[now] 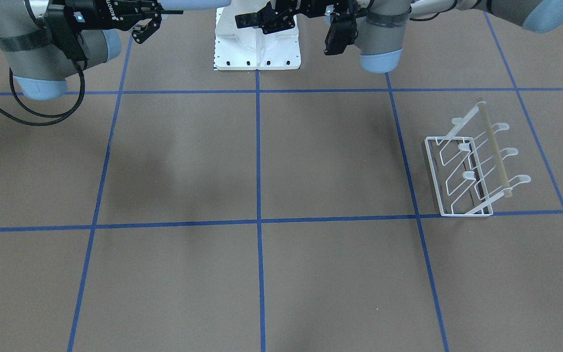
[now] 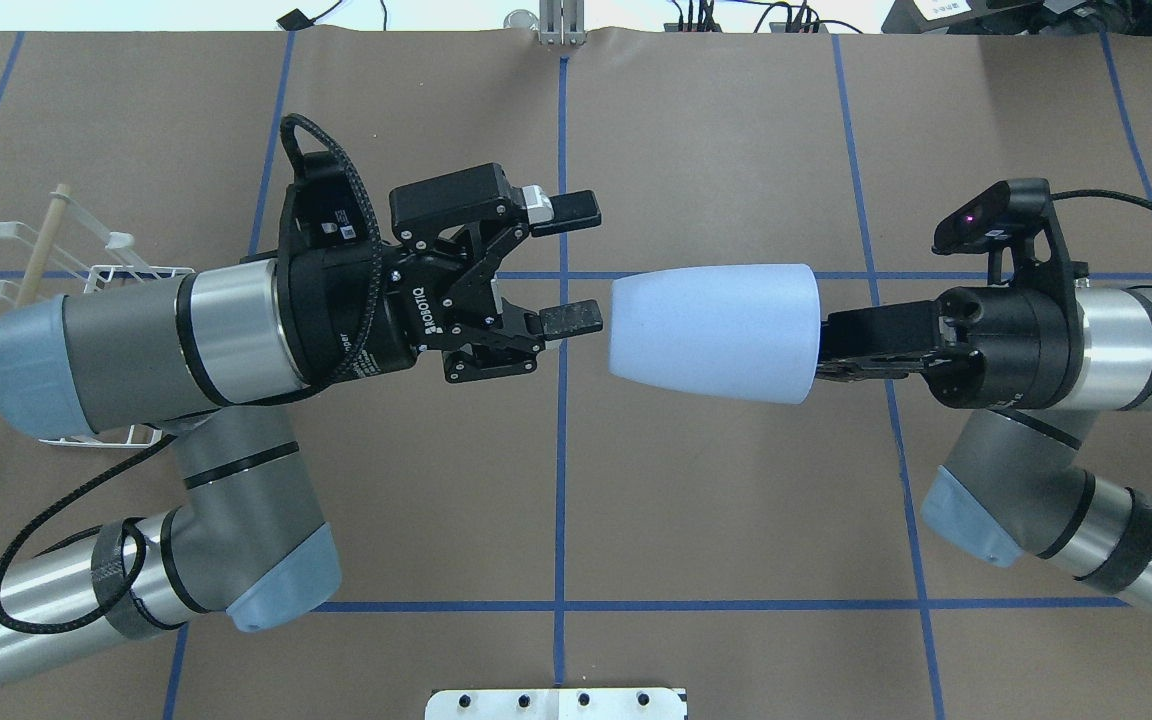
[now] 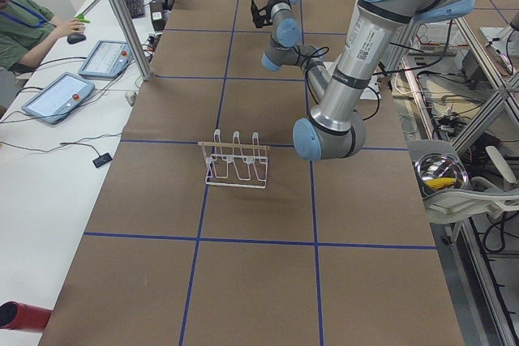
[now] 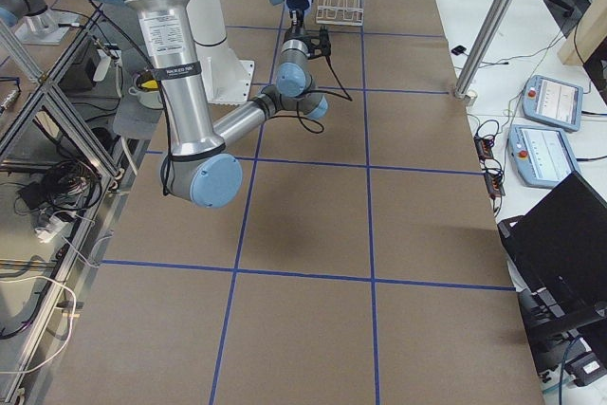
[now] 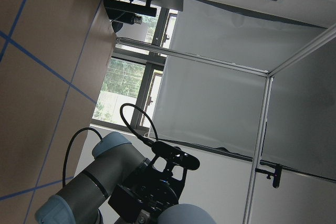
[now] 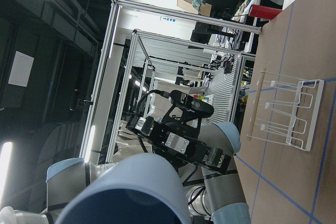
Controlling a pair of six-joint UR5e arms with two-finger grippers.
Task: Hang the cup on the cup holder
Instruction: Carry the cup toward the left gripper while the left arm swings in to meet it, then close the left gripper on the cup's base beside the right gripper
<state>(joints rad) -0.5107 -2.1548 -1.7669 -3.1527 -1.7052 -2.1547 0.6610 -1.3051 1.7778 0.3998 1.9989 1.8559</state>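
Pale blue cup in right gripper; left gripper agape, just beside

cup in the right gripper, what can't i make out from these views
- right gripper fingertips: overhead view, hidden by the wide end of the cup, so a grip inside or outside the rim is unclear
- cup holder: overhead view, mostly covered by the left arm
- cup: front-facing view, nearly all cut off by the top edge

**Counts by kind**

One cup and one cup holder are present. The holder has six prongs and one wooden rod. There are two grippers, the left gripper and the right gripper. Two tablets lie far left.
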